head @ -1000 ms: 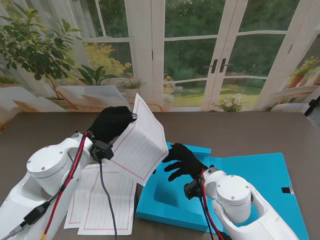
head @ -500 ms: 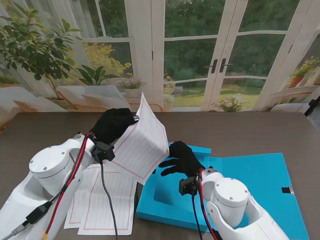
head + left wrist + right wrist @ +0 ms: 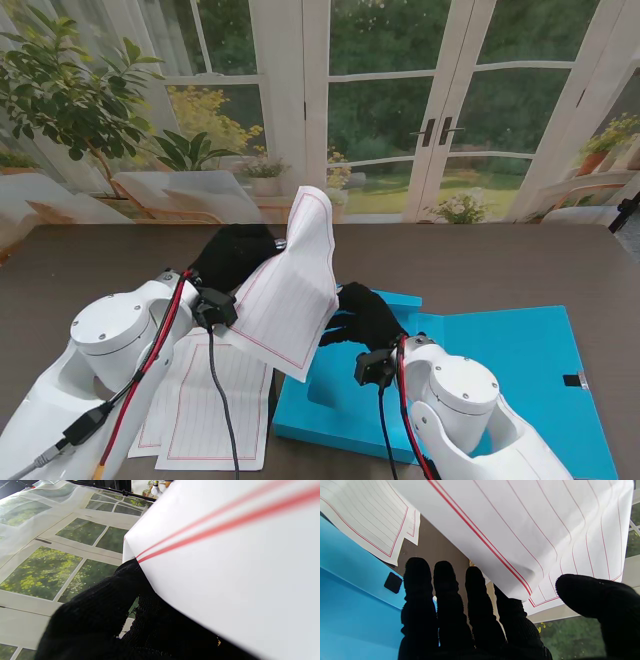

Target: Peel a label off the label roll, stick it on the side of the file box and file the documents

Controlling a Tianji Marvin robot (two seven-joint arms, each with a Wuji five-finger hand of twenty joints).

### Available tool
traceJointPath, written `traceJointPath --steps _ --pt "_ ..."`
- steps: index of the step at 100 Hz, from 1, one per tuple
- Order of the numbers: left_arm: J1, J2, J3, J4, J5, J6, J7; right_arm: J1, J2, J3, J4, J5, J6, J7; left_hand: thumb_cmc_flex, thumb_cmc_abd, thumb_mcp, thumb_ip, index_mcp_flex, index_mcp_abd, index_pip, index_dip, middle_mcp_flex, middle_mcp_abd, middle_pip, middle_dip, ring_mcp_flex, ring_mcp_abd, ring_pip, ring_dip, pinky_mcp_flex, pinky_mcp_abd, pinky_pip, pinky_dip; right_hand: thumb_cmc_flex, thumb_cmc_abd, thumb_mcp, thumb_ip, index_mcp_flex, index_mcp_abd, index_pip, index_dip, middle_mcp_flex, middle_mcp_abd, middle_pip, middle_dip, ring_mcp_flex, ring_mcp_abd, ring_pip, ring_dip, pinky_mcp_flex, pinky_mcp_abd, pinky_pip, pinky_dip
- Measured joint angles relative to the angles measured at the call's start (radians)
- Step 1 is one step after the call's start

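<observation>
The white sheet of red-ruled paper (image 3: 295, 290) is held up off the dark brown surface (image 3: 480, 265), tilted, its top corner curling over and its lower edge hanging over the left end of the open blue plastic file box (image 3: 480, 370). The black-gloved left hand (image 3: 235, 255) grips the sheet along its left edge; from the left wrist view the paper fills most of the picture and hides how the fingers (image 3: 105, 605) wrap it. The black-gloved right hand (image 3: 365, 315) sits just beside the sheet's lower corner over the box, partly covered by the paper; its fingers (image 3: 450, 592) are spread and close on nothing, the thumb apart with the sheet's edge between it and them. More ruled sheets (image 3: 205, 400) lie flat on the surface left of the box, partly hidden by the left arm. The box's lower middle is hidden by the right arm.
</observation>
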Motion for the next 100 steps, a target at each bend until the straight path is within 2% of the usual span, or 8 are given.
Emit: traceJointPath --steps 19,28,46,59,71,83,95,100 --pt "-0.001 -0.003 0.005 0.005 -0.004 0.003 0.012 -0.002 -0.008 0.008 -0.004 0.029 0.009 -0.021 0.0 0.0 0.0 0.0 -0.001 0.004 0.0 0.0 0.0 0.004 0.0 0.0 -0.001 0.005 0.0 0.0 -0.008 0.006 0.0 0.009 0.0 -0.001 -0.001 0.001 -0.104 -0.017 0.095 0.045 -0.011 -0.01 0.021 0.014 0.0 -0.002 0.011 0.002 0.0 0.0 0.038 -0.037" --pt "-0.001 -0.005 0.006 0.005 -0.011 0.006 0.017 -0.002 -0.011 0.013 -0.003 0.078 0.015 -0.026 0.01 -0.001 0.0 0.0 -0.003 0.006 0.0 0.0 0.0 0.006 0.0 0.0 -0.002 0.007 0.0 0.0 -0.009 0.007 0.0 0.01 0.0 -0.001 -0.001 0.001 -0.159 -0.019 0.173 0.087 -0.014 -0.013 0.035 0.024 0.0 -0.005 0.014 0.01 0.0 0.0 0.038 -0.045" --pt "-0.001 -0.007 0.008 0.004 -0.02 0.006 0.023 -0.005 -0.013 0.021 -0.002 0.141 0.016 -0.02 0.011 -0.001 -0.004 0.0 -0.007 0.008 0.0 0.0 0.0 0.006 0.0 0.001 -0.005 0.008 0.003 0.0 -0.013 0.007 0.0 0.018 -0.001 0.001 -0.001 0.001 -0.179 -0.02 0.288 0.159 -0.04 -0.023 0.07 0.038 -0.001 -0.011 0.031 0.012 0.0 0.0 0.038 -0.056" --pt "0.004 -0.009 0.007 -0.001 -0.025 0.007 0.032 -0.009 -0.018 0.023 -0.002 0.205 0.005 -0.037 0.011 -0.001 -0.005 0.0 -0.01 0.008 0.001 0.001 -0.001 0.007 0.0 0.01 -0.009 0.01 0.006 0.001 -0.022 0.008 0.0 0.022 -0.001 0.001 0.007 0.001 -0.144 -0.02 0.381 0.098 -0.035 -0.023 0.084 0.05 -0.001 -0.011 0.052 0.014 0.0 0.0 0.038 -0.056" --pt "0.014 -0.01 0.004 -0.004 -0.022 0.008 0.035 -0.013 -0.019 0.022 -0.002 0.225 -0.04 -0.041 0.011 -0.001 -0.007 0.0 -0.016 0.01 0.002 0.002 -0.001 0.007 0.0 0.011 -0.01 0.01 0.006 0.003 -0.024 0.008 0.0 0.025 -0.001 -0.013 0.036 0.004 -0.125 -0.029 0.417 0.086 -0.007 -0.024 0.086 0.051 0.014 -0.012 0.069 0.024 0.0 0.0 0.038 -0.056" --pt "0.022 -0.011 0.003 -0.004 -0.022 0.011 0.041 -0.017 -0.022 0.021 -0.001 0.263 -0.081 -0.046 0.022 -0.001 -0.012 0.0 -0.018 0.016 0.002 0.002 -0.001 0.012 0.0 0.012 -0.014 0.015 0.007 0.011 -0.033 0.018 0.0 0.035 0.024 -0.062 0.053 0.021 -0.125 -0.051 0.429 0.075 0.005 -0.024 0.085 0.051 0.037 -0.013 0.079 0.024 0.0 0.0 0.038 -0.057" --pt "0.027 -0.011 0.001 -0.002 -0.01 0.012 0.041 -0.018 -0.021 0.025 0.002 0.248 -0.08 -0.016 0.022 -0.001 -0.015 0.0 -0.018 0.017 0.002 0.002 -0.001 0.013 0.0 0.013 -0.026 0.02 0.01 0.011 -0.04 0.019 0.0 0.035 0.05 -0.079 0.053 0.032 -0.125 -0.064 0.437 0.07 0.017 -0.024 0.085 0.053 0.051 -0.018 0.082 0.033 0.0 0.0 0.038 -0.057" --pt "0.029 -0.011 0.001 -0.001 -0.008 0.013 0.042 -0.017 -0.021 0.025 0.004 0.242 -0.08 -0.013 0.022 -0.001 -0.015 0.0 -0.018 0.017 0.002 0.002 -0.001 0.013 0.0 0.013 -0.028 0.021 0.01 0.011 -0.043 0.019 0.0 0.035 0.066 -0.123 0.055 0.053 -0.125 -0.066 0.437 0.07 0.019 -0.024 0.085 0.059 0.051 -0.02 0.083 0.034 0.0 0.0 0.038 -0.057"
